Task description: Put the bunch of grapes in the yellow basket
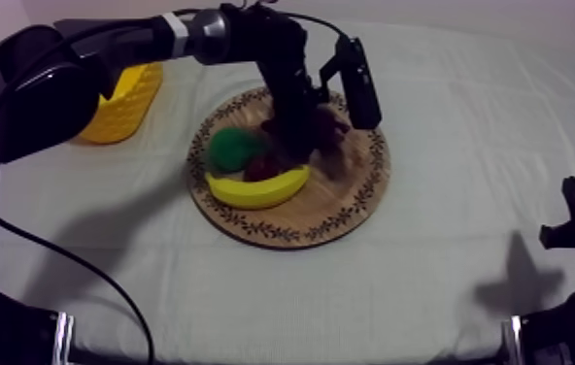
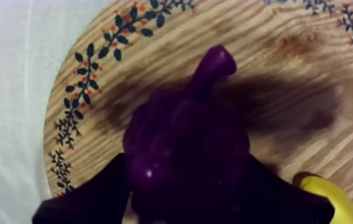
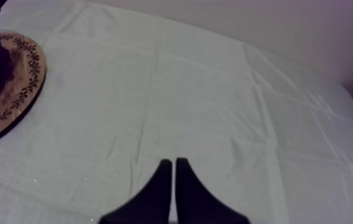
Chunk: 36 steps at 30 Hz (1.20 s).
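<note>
My left hand (image 1: 301, 134) is down over the wooden board (image 1: 342, 206), clenched on the bunch of grapes (image 1: 326, 130). In the left wrist view its two black fingers (image 2: 89, 199) sit on either side of the purple bunch (image 2: 185, 143), pressed against its flanks with the fruit filling the gap between them. The stem end points away from the hand, over the bare wood (image 2: 286, 65). A dark shadow lies on the wood around the bunch; I cannot tell whether the grapes rest on the board or are just clear of it.

From above, the grapes are near the middle of the board, toward its far side. A green pear (image 1: 233, 150), a small red fruit (image 1: 262, 167) and a banana (image 1: 257, 186) are clustered just beside them on the left half. The banana is nearest the front rim, and its yellow tip (image 2: 329, 198) shows beside my right-side finger.

The yellow basket (image 1: 128, 102) stands on the desk (image 1: 427, 286) at the far left, apart from the board.

My right hand (image 3: 174, 174) hangs over bare cloth well to the right of the board, its fingers pressed together into a narrow wedge, gripping nothing.
</note>
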### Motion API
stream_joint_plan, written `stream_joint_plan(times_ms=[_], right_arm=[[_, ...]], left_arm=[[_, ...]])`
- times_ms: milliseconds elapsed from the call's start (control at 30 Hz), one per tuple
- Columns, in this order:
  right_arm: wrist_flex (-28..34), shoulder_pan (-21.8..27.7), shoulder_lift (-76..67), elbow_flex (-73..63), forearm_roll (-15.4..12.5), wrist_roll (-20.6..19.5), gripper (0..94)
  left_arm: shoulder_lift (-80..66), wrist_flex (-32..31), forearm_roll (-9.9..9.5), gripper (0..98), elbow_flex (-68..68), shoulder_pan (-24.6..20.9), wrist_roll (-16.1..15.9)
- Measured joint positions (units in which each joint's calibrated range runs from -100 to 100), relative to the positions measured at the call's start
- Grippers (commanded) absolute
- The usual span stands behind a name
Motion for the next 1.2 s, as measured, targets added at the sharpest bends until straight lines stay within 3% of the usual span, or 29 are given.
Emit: stream_joint_plan(times_ms=[200,467,733,1200], right_arm=[[0.0,0.0,0.0,0.0,0.0,0.0,0.2],[0.0,0.0,0.0,0.0,0.0,0.0,0.2],[0.0,0.0,0.0,0.0,0.0,0.0,0.2],[0.0,0.0,0.0,0.0,0.0,0.0,0.2]], left_arm=[[-1.23,-1.1,-0.11,41.5,1.66,0.0,0.05],[-6.89,-7.12,-0.48,41.3,8.98,0.31,-0.08],[-17.41,-12.07,-0.78,41.5,19.08,1.1,-0.01],[-41.25,-14.94,-1.94,43.0,39.71,3.14,2.18]])
